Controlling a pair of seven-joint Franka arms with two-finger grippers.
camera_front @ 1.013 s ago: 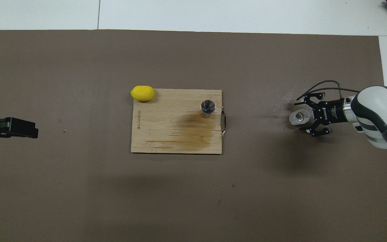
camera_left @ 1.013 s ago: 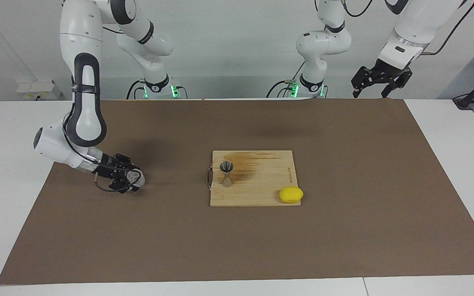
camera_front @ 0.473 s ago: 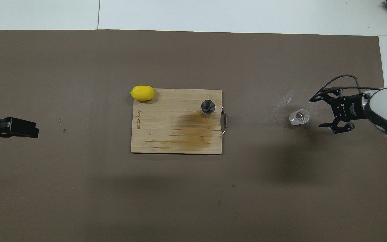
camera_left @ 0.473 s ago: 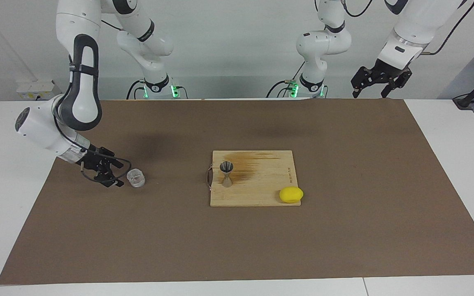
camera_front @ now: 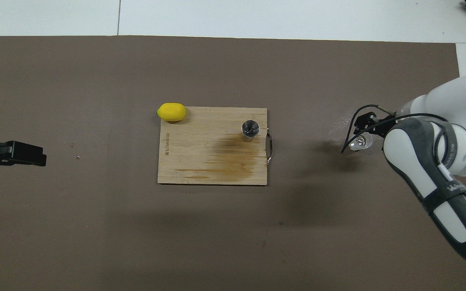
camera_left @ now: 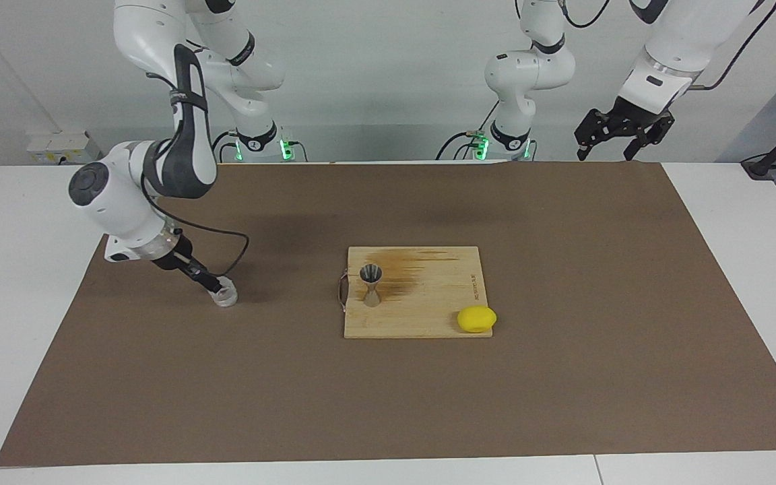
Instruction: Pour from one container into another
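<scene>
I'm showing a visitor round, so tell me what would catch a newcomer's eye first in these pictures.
First the right arm, bent low at its end of the brown mat, its right gripper down at the small clear glass. Next the wooden cutting board at mid-table, with the steel jigger upright by its handle and the yellow lemon at one corner. The left gripper waits, raised and open.

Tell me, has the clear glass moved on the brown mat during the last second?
No. The clear glass stands equally distant from the cutting board as before. Only the right gripper swung around beside it.
</scene>
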